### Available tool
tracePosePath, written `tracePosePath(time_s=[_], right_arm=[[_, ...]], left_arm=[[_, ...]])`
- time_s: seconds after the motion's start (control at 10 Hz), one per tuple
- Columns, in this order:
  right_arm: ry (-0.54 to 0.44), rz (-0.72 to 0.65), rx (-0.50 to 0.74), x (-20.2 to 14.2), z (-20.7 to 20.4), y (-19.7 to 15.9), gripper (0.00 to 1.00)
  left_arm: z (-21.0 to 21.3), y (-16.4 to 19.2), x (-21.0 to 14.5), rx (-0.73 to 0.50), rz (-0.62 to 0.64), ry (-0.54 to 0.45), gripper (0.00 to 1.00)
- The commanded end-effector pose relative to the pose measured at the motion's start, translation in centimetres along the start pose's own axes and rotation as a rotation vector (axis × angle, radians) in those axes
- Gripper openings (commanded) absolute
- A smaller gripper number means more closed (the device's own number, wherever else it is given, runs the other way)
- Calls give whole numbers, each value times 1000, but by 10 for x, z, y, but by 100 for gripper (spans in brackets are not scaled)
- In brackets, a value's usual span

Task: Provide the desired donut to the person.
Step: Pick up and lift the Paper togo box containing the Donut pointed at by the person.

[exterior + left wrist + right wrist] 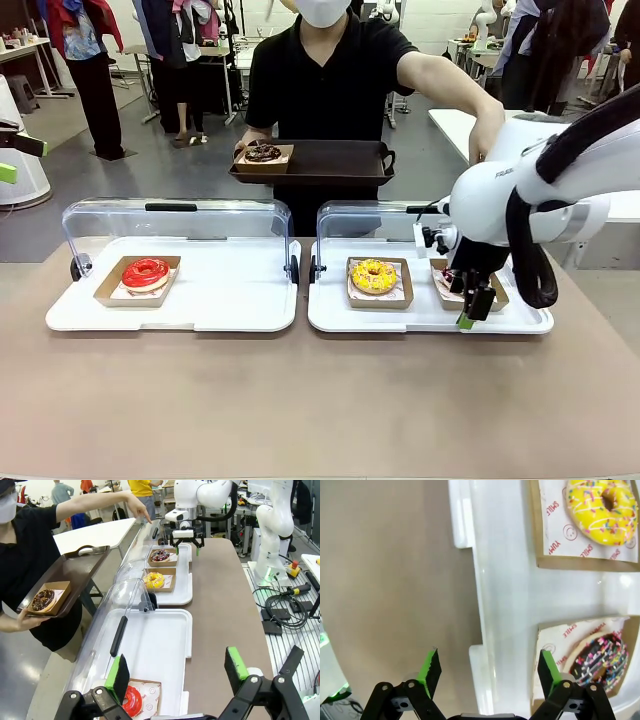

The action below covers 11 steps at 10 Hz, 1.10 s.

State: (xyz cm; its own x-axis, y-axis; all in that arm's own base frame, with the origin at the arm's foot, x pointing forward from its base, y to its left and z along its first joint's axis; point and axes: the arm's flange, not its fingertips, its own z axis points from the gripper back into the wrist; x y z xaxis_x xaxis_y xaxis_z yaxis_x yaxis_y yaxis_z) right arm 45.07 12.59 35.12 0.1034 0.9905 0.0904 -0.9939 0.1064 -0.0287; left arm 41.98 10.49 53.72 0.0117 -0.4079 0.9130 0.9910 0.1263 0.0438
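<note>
Person, front view: person [325, 80] at the desk's [300, 410] far side holds a dark tray [340, 165] bearing a chocolate donut [263, 153]; other hand [487, 135] reaches over the right-hand case.
Right gripper, front view: right gripper [474, 308] points down at the white tray's [350, 318] near edge.
Left gripper, left wrist view: left gripper [177, 672] has fingers wide apart, empty, above the red donut [132, 701].
Fingers, right wrist view: apart, empty; sprinkled donut [600, 660] lies in its box just beside one finger, yellow donut [601, 511] farther along.

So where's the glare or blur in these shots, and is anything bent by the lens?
Front view: sharp, with light streaks along the left clear lid. Left wrist view: wide-angle lens splays the table edges. Right wrist view: white tray glares, nearly washed out.
</note>
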Motion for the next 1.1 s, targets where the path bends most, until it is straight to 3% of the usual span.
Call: tracePosePath(time_s=[0.0,1.0], right_arm=[[44,-17,-15,14,-7,-17,100],[12,16,22,4,-24,-47,100]], left_arm=[[1,0,2,4,-13,-16,100],[1,0,2,4,-13,-16,100]])
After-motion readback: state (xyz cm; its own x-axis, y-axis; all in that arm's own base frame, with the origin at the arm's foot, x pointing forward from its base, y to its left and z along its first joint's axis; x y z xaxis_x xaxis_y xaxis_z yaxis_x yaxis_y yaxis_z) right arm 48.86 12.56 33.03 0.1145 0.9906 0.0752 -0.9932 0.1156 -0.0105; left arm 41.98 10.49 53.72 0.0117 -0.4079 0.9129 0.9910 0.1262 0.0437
